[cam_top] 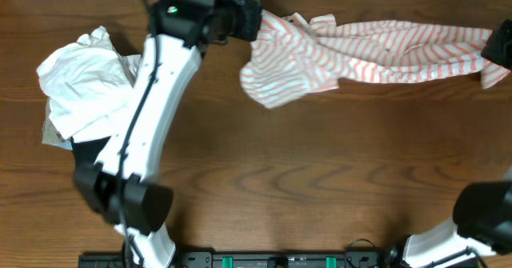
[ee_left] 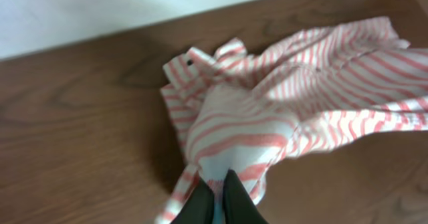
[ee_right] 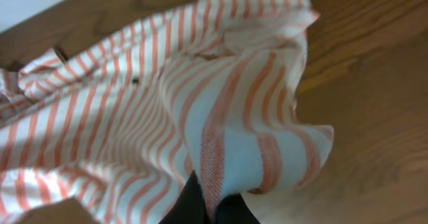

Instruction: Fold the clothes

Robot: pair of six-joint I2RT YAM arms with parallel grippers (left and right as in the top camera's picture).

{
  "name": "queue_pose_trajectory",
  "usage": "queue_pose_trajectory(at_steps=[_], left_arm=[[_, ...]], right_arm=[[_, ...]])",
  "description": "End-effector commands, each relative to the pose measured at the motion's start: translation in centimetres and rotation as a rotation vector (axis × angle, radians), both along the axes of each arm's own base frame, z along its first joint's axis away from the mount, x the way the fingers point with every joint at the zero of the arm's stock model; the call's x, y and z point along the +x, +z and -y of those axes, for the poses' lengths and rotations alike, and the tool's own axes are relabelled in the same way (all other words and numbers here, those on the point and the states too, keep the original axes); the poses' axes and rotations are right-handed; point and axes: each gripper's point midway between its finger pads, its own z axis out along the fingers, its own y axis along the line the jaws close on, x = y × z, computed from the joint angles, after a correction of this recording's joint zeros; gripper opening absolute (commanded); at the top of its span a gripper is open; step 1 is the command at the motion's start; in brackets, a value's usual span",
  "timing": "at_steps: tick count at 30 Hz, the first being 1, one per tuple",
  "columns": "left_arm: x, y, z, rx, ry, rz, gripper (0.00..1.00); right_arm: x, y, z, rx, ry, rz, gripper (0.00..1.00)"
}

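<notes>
Soft, limp striped shirt (cam_top: 384, 50); left end effector (ee_left: 215, 200) and right end effector (ee_right: 208, 207) pinch opposite edges, sensible holds

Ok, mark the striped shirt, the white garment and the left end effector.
striped shirt (cam_top: 384, 52): overhead view, middle of the cloth.
white garment (cam_top: 88, 84): overhead view, crumpled centre.
left end effector (ee_left: 217, 185): left wrist view, between its fingertips.

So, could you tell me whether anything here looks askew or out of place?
The striped shirt is bunched and twisted along the far edge, pinched at its ends by the left gripper and right gripper. The plain white garment lies crumpled near the left arm.
</notes>
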Motion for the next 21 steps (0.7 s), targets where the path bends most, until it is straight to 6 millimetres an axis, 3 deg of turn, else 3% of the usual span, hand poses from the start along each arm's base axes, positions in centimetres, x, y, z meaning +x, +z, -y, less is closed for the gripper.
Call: queue_pose_trajectory(at_steps=[1,9,13,17,21], left_arm=[[-2.3,5.1,-1.6,0.031,-0.01,0.126,0.06],[-8.2,13.2,-5.6,0.039,0.081,0.303,0.06],[-10.4,16.7,-8.3,0.057,0.173,0.414,0.06],[-10.0,17.0,-9.6,0.086,0.214,0.432,0.06],[-7.3,14.3,-10.4,0.124,0.245,0.361,0.06]], right_arm=[[-2.5,5.2,-1.7,-0.051,0.028,0.109,0.01],[-7.1,11.7,-3.1,-0.145,0.018,0.265,0.01],[-8.5,14.0,-3.1,-0.202,-0.004,0.33,0.01],[-7.8,14.1,-2.6,-0.216,-0.012,0.34,0.01],[-5.6,11.5,-1.5,-0.184,-0.01,0.271,0.01]])
